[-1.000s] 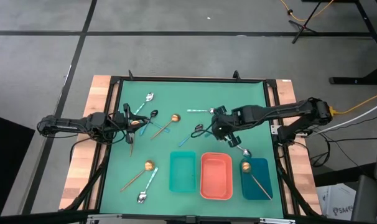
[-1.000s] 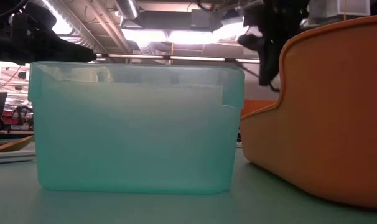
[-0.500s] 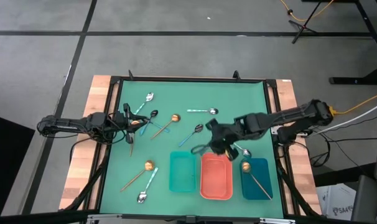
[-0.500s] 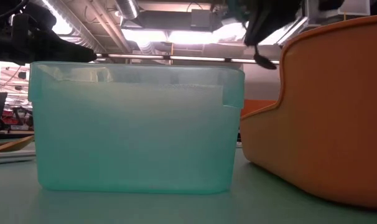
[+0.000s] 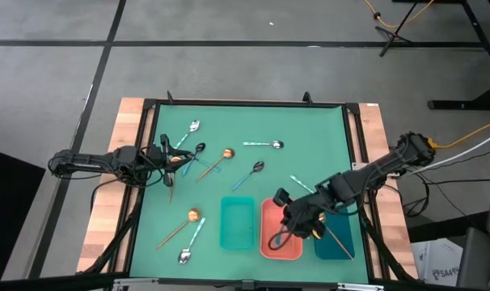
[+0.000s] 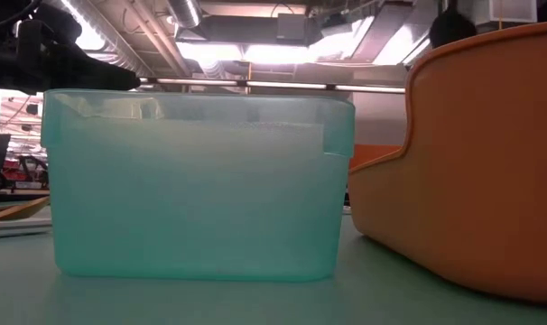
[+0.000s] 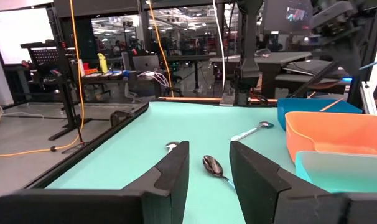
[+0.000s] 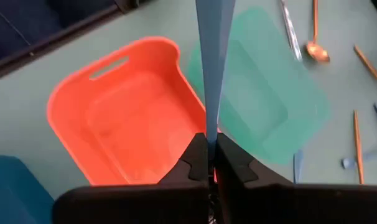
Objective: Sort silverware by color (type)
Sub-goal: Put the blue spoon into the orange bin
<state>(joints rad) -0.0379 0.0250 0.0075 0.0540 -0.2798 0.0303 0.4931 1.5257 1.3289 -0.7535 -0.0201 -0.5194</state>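
right gripper [image 5: 287, 229] is over the coral tray [image 5: 266, 212], clamped tight on the bluish handle of a dark-bowled spoon [image 8: 212, 68]; in the right wrist view the handle runs straight out from between the closed fingers, with the coral tray and the teal tray [image 8: 263, 112] below it. judging by look, these spoons are light, thin and stiff, with smooth, probably slippery handles. a pinch at the handle end lets the bowl swing, so mid-handle, square across the flat, is the better hold; flat on the mat they give little to get under, so a grip close to the bowl neck where it lifts off the surface seems safest. left gripper [image 5: 166, 155] sits at about 9 o'clock on the table with its fingers parted and nothing between them, near a small cluster of spoons. in the left wrist view a dark spoon [image 7: 213, 166] lies just ahead of the parted fingers. loose spoons on the green mat: silver one [image 5: 192, 128] around 10 o'clock, gold one [image 5: 225, 153] near centre, silver one [image 5: 265, 145] at 12, dark one [image 5: 256, 168] centre, gold one [image 5: 192, 216] and silver one [image 5: 185, 255] toward 7 o'clock. a gold spoon [image 5: 335, 236] already lies in the dark blue tray [image 5: 348, 215] at about 5 o'clock. low view shows only tray walls.
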